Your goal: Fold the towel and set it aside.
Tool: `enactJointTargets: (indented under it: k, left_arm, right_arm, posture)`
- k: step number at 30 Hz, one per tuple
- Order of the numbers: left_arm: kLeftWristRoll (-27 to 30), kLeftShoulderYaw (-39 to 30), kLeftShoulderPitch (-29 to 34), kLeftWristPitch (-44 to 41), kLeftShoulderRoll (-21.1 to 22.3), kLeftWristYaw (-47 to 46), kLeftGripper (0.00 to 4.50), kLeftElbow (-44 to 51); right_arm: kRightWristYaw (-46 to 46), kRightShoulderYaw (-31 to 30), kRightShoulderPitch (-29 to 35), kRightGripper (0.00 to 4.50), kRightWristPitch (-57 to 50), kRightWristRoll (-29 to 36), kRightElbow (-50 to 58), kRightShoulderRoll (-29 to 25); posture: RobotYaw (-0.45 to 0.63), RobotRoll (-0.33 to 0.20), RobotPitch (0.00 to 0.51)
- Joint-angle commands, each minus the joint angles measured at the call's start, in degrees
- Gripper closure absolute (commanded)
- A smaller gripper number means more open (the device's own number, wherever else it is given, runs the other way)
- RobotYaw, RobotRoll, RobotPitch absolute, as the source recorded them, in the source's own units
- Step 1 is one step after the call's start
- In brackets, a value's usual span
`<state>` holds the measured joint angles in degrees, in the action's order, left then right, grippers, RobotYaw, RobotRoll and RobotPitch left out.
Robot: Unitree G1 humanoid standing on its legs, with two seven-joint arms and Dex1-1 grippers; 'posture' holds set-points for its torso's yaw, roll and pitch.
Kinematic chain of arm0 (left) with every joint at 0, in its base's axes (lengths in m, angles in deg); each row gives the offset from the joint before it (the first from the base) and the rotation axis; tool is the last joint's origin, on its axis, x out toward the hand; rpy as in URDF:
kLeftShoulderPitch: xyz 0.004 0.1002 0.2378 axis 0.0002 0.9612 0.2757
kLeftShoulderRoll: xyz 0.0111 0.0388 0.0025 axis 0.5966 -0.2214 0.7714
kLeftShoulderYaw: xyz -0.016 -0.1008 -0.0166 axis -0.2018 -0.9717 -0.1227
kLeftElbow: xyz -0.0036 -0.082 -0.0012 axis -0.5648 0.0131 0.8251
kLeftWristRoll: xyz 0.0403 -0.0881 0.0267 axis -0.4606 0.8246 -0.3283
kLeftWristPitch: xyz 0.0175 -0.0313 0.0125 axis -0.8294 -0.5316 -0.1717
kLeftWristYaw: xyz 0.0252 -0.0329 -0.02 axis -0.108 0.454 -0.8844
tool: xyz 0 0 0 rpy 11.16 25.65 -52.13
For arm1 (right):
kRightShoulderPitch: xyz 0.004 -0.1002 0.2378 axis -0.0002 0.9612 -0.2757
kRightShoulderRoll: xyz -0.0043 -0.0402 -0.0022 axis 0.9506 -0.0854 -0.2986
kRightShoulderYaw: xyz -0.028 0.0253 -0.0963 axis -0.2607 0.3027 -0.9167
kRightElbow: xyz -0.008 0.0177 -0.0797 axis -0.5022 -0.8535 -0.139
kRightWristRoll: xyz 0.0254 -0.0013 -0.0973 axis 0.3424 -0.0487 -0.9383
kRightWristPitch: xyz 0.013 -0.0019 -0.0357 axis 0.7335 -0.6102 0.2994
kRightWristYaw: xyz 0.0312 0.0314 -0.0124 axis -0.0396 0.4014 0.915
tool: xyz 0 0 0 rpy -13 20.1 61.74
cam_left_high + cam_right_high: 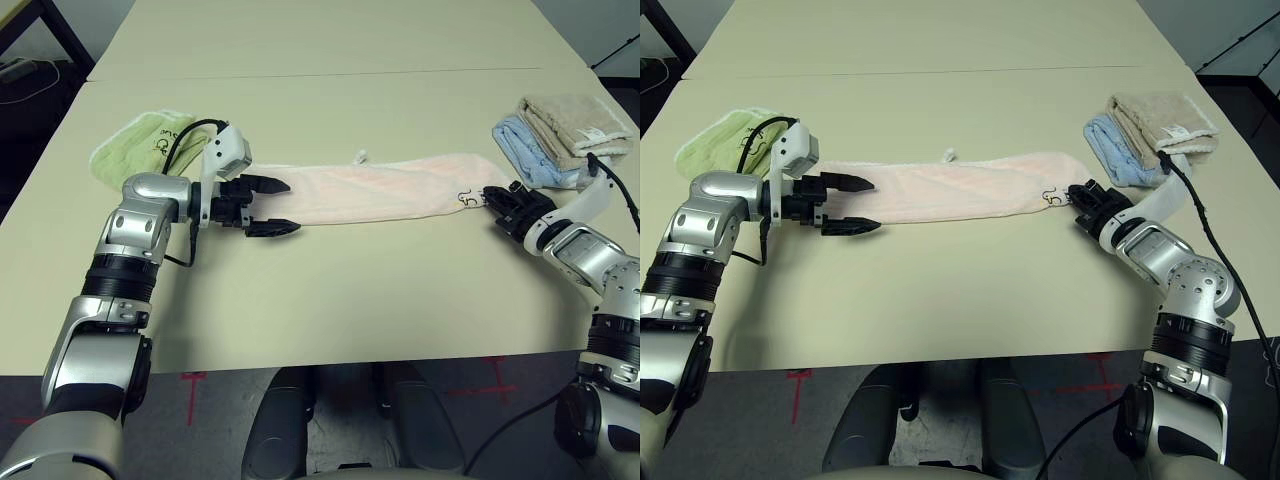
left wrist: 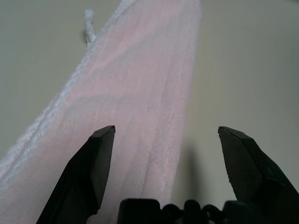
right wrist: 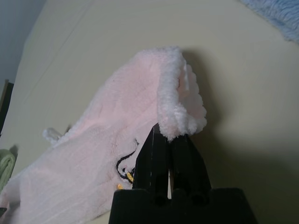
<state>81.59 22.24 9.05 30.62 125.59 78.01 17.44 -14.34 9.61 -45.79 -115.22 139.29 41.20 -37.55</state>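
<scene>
The pale pink towel [image 1: 380, 190] lies as a long narrow strip across the middle of the table, with dark embroidered script near its right end. My left gripper [image 1: 293, 206] is open at the strip's left end. One finger hangs over the cloth and the other over bare table beside it; the left wrist view shows the towel [image 2: 140, 93] running away between the spread fingers. My right gripper [image 3: 170, 135] is shut on the towel's right end, and the scalloped edge [image 3: 182, 102] curls up over its fingertips.
A light green towel [image 1: 135, 140] lies at the back left, behind my left arm. Folded beige [image 1: 575, 120] and blue [image 1: 525, 150] towels are stacked at the back right, close to my right arm. Bare table [image 1: 350, 290] stretches in front of the pink strip.
</scene>
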Motion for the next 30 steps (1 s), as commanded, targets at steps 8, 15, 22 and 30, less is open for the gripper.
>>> enactJointTargets:
  k: [8, 15, 22, 30]
  left_arm:
    - [2.25, -0.95, 2.75, -3.28, 0.30, -2.15, 0.00, 4.14]
    - [3.16, -1.16, 4.90, -4.03, 0.56, -3.39, 0.00, 6.70]
    - [3.71, -1.51, 5.81, -4.45, 1.13, -4.06, 0.00, 7.88]
    - [3.37, -1.18, 4.31, -3.64, 0.91, -4.09, 0.00, 6.05]
  right_arm:
    - [9.48, -3.17, 3.29, 4.48, 9.06, -8.26, 1.31, -3.96]
    - [18.11, -5.31, 3.71, 4.48, 14.49, -11.54, 3.91, -6.58]
    - [16.74, -2.91, 5.67, 4.48, 13.51, -11.23, 6.32, -7.22]
    - [17.73, -5.51, 4.55, 4.48, 14.89, -12.75, 9.36, -7.38]
  posture:
    - [-0.02, 0.000, 0.226]
    - [0.00, 0.000, 0.211]
    - [0.00, 0.000, 0.203]
    - [-0.01, 0.000, 0.202]
